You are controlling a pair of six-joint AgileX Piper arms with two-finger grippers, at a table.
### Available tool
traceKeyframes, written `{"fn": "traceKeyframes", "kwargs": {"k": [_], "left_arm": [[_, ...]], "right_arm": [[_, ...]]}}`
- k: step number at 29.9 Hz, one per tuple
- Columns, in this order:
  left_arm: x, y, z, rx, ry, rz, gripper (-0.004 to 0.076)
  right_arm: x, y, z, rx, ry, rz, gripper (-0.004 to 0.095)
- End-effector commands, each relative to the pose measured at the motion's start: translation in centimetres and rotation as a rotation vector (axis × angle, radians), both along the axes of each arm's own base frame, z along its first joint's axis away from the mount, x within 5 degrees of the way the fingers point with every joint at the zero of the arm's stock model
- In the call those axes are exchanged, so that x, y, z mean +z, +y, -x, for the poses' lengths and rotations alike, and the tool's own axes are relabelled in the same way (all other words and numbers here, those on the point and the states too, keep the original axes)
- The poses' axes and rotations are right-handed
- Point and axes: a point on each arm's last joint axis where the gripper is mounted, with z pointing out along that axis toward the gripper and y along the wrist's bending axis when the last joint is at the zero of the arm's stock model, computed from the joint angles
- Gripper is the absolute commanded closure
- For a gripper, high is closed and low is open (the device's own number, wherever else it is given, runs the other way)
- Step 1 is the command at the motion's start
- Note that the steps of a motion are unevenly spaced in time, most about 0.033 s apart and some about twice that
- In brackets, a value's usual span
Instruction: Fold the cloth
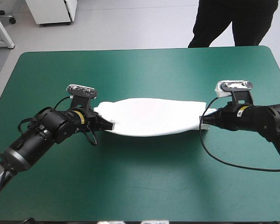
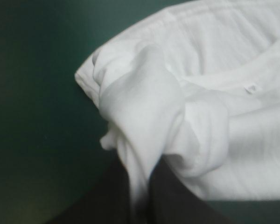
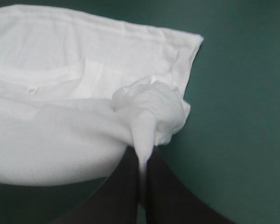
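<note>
I had the T-shirt strung low across the middle of the teal-green counter, a long white band between the arms; the left claw pinched one bunched end, the right claw pinched the other, black fingers all but pressed together on cloth; I judged it mid-fold; the next move, I reckoned, called for carrying both ends evenly and laying them flat before letting go.

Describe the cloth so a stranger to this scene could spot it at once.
Start at the teal-green table. Mid-table, between the left gripper and the right gripper, spans the T-shirt, each end pinched. It alone is white and soft, stretched into a long band.
</note>
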Motion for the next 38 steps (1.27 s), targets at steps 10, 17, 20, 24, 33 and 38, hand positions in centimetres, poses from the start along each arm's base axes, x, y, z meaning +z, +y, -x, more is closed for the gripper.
{"fn": "traceKeyframes", "kwargs": {"k": [10,17,20,24,33,38], "left_arm": [[-0.8,-2.1,-5.9,0.016,-0.324,-0.052,0.0733],[-3.6,-3.7,-9.6,0.018,-0.345,-0.149,0.0733],[-4.8,-4.5,-10.9,0.026,-0.314,-0.144,0.0733],[-5.8,-5.0,-11.6,0.042,-0.285,-0.133,0.0732],[-6.0,-4.2,-11.3,0.075,-0.244,-0.224,0.0574],[-3.9,-3.0,-10.2,0.111,-0.255,-0.254,0.0334]], "right_arm": [[-0.2,1.0,-7.9,-0.051,-0.210,0.042,0.0925],[-2.8,2.0,-11.9,-0.048,-0.154,0.057,0.0925],[-4.0,2.2,-12.8,-0.046,-0.107,0.070,0.0924],[-5.4,2.4,-13.2,-0.020,-0.036,0.103,0.0848],[-4.8,2.1,-12.4,-0.009,0.030,0.132,0.0359],[-0.3,1.2,-10.9,-0.016,-0.100,0.174,0.0370]]}}
